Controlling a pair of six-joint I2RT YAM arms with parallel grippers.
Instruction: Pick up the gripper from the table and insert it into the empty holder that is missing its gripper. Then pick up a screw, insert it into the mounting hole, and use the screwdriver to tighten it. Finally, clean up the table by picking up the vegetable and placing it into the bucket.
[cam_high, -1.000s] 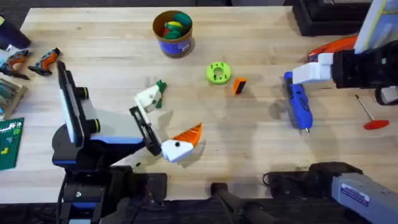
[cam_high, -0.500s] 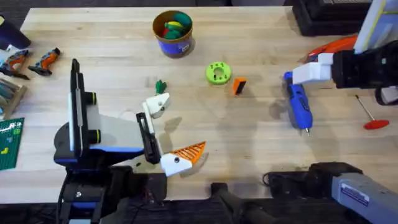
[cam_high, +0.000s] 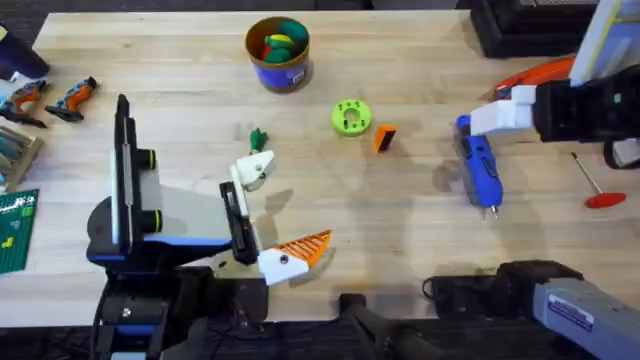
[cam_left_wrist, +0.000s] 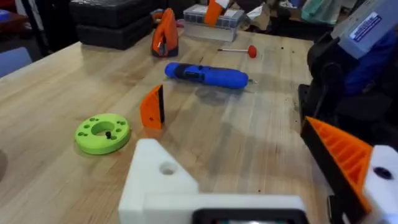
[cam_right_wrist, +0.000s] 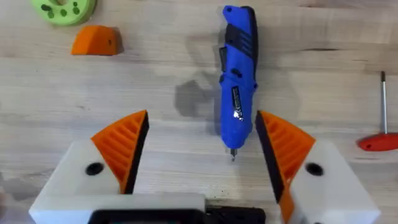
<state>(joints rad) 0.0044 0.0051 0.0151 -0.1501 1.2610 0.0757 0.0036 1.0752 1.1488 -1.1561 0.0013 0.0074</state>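
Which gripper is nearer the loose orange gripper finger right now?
Right. The left gripper sits lower-left of the orange gripper finger, farther away by a small margin. The right gripper hovers over the screwdriver, farther right.

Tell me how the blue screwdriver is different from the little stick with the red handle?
The screwdriver is chunky and bright blue all over; the red-handled rod is thin bare metal with a small red end. The screwdriver lies between the right gripper's open fingers in the wrist view; the rod lies off to one side. Both lie flat on the wooden table.
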